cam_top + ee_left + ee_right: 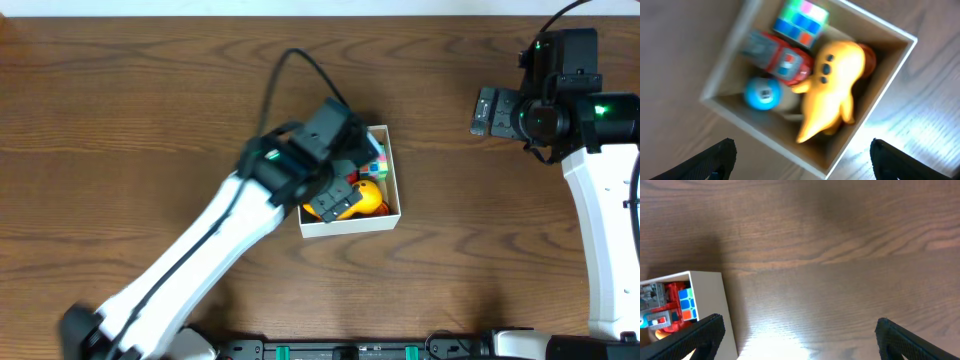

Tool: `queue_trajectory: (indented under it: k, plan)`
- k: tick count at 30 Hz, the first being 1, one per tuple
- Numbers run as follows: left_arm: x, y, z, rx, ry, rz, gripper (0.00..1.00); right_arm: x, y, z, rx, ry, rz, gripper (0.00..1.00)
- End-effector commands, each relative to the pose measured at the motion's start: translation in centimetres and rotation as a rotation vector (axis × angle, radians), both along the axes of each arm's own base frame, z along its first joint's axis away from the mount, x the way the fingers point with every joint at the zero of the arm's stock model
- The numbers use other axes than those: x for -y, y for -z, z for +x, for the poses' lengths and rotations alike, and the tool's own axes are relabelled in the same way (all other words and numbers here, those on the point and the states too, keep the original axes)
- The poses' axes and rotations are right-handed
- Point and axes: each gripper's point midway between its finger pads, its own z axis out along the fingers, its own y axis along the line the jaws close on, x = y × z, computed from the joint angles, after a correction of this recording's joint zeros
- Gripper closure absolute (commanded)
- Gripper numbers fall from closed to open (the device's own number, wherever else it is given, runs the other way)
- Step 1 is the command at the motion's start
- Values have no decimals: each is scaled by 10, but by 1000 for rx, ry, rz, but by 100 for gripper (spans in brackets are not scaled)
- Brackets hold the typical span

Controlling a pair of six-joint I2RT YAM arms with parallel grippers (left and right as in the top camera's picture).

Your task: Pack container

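Observation:
The container (pixel 352 225) is a small square white-walled box with a tan inside, at the table's middle. In the left wrist view its wall (pixel 890 85) frames a yellow squid-like toy (pixel 832 85), a red and grey toy car (pixel 777 55), a blue ball (pixel 762 93) and a colourful cube (pixel 800 20). My left gripper (pixel 802 162) hovers above the box, open and empty. My right gripper (pixel 800 340) is open and empty over bare wood at the far right; the box corner (pixel 710 295) shows at its lower left.
The brown wooden table (pixel 130 120) surrounds the box. The left arm (pixel 200 260) crosses from the bottom left and covers the box's left part. The right arm runs along the right edge.

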Motion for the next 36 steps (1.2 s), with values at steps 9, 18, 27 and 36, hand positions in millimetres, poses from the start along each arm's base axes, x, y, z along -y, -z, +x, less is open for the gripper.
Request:
queue_trajectory:
  k: [9, 18, 27, 36]
  plan:
    - [-158, -72, 79, 262, -732, -146, 2, 7, -1, 40, 97, -75, -103, 1]
    - [-223, -78, 96, 317, -917, -153, 2, 7, -4, 73, 190, -81, -114, 1]
    - [-229, -99, 46, 338, -980, -218, 2, 9, -10, 38, 154, -36, -86, 1]
    - [-237, -98, -44, 478, -993, -340, 2, 18, -3, -44, 386, 70, -67, 1]
